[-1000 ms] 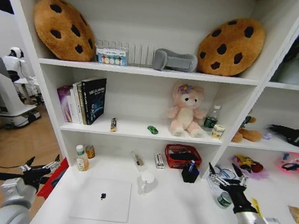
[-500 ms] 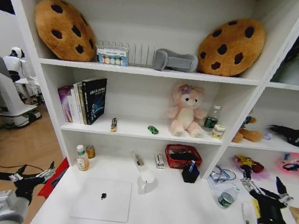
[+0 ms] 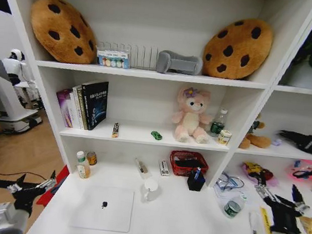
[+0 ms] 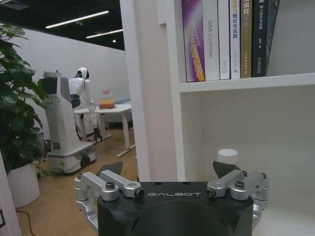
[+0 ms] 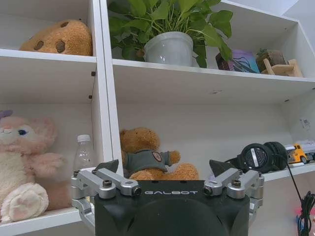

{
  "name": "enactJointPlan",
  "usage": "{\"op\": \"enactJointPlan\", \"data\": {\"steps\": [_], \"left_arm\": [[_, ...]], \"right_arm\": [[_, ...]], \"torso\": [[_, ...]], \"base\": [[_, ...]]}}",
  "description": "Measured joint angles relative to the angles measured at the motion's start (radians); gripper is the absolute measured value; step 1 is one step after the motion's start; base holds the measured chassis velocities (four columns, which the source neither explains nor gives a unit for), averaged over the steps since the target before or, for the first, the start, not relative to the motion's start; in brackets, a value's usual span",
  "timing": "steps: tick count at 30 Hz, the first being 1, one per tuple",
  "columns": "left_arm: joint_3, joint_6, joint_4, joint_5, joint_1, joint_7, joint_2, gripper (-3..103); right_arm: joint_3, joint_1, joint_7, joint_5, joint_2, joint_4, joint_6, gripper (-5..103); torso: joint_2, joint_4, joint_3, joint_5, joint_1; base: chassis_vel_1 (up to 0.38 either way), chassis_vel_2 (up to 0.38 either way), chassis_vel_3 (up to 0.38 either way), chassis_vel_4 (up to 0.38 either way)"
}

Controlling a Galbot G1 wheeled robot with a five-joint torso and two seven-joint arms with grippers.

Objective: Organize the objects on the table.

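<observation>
On the white table (image 3: 189, 226) lie a shut silver laptop (image 3: 102, 207), a white mug (image 3: 150, 189), a black pen cup (image 3: 196, 180) with pens in it, and a clear bottle with a green label (image 3: 232, 209). A tiny green toy car (image 3: 156, 135) sits on the shelf above. My left gripper (image 3: 31, 185) hangs open off the table's left edge, holding nothing; in its wrist view the left gripper (image 4: 167, 169) faces the shelf's side panel. To the right of the clear bottle, my right gripper (image 3: 281, 197) stands open and holds nothing; the right gripper (image 5: 165, 167) points at the shelves.
A red basket (image 3: 189, 162), a small bottle (image 3: 83, 165) and a jar (image 3: 92, 158) stand at the table's back. Books (image 3: 84, 105), a pink plush toy (image 3: 190, 116) and cookie cushions (image 3: 62, 29) fill the shelves. Clutter (image 3: 259, 173) lies in the right bay. Another robot (image 4: 69, 123) stands on the floor far left.
My right gripper has swung right, away from the pen cup and past the clear bottle. My left gripper has moved slightly. The head view has shifted a little.
</observation>
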Motion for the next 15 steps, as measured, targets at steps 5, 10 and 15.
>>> {"op": "enactJointPlan", "data": {"steps": [5, 10, 15], "left_arm": [[0.000, 0.000, 0.000, 0.002, 0.002, 0.000, 0.000, 100], [0.000, 0.000, 0.001, 0.002, 0.002, 0.000, 0.004, 100], [0.007, 0.000, 0.008, 0.003, -0.001, 0.001, 0.008, 100]], "right_arm": [[-0.011, 0.004, 0.004, -0.001, -0.004, -0.002, 0.000, 100], [-0.021, 0.007, 0.010, -0.011, 0.002, 0.001, -0.002, 100], [-0.030, 0.013, 0.028, -0.028, 0.007, 0.000, -0.001, 100]], "torso": [[0.000, 0.0000, 0.000, -0.0004, 0.000], [0.000, 0.0000, 0.000, -0.0004, 0.000], [0.000, 0.0000, 0.000, -0.0002, 0.000]], "base": [[0.000, 0.000, 0.000, 0.000], [0.000, 0.000, 0.000, 0.000], [0.000, 0.000, 0.000, 0.000]]}}
